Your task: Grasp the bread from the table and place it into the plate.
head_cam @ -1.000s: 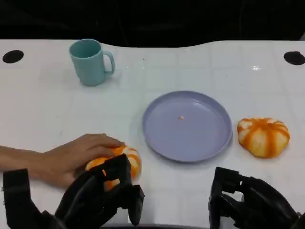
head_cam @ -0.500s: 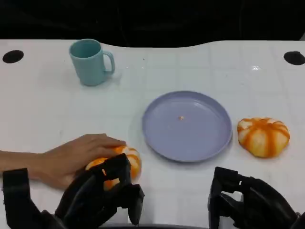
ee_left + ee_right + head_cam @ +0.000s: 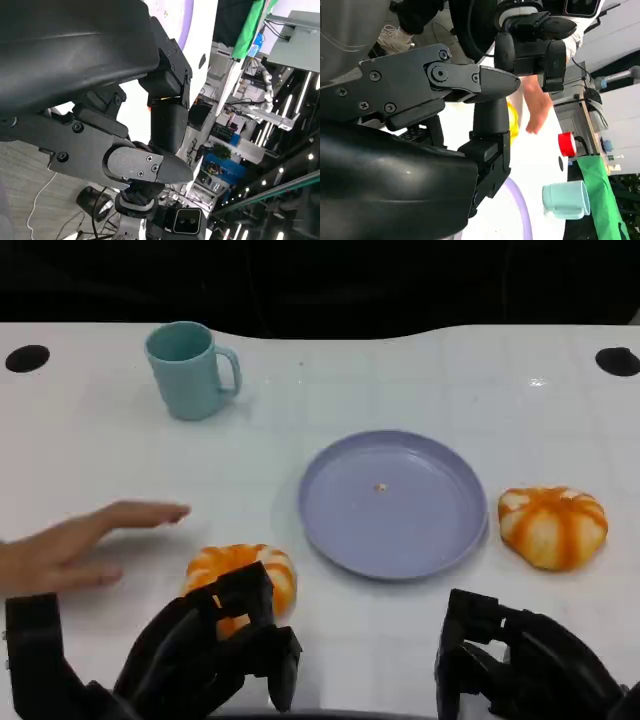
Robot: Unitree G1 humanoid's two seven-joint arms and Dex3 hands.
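Two orange-and-white striped breads lie on the white table. One bread (image 3: 240, 573) sits just beyond my left hand (image 3: 205, 655), whose fingers partly cover its near edge. The other bread (image 3: 553, 526) lies right of the purple plate (image 3: 420, 525), beyond my right hand (image 3: 520, 665). The plate holds only a small crumb. Both hands hover low at the table's near edge, fingers apart and holding nothing. In the right wrist view the left bread (image 3: 513, 119) shows as a yellow sliver past my right hand's fingers (image 3: 490, 82).
A person's hand (image 3: 75, 545) hovers over the table left of the near bread, also the person's hand (image 3: 537, 107) in the right wrist view. A teal mug (image 3: 190, 370) stands at the back left. Two black holes mark the far corners.
The person's hand has lifted off the left bread and drawn back to the left, leaving the bread uncovered in place. My hands have not moved.
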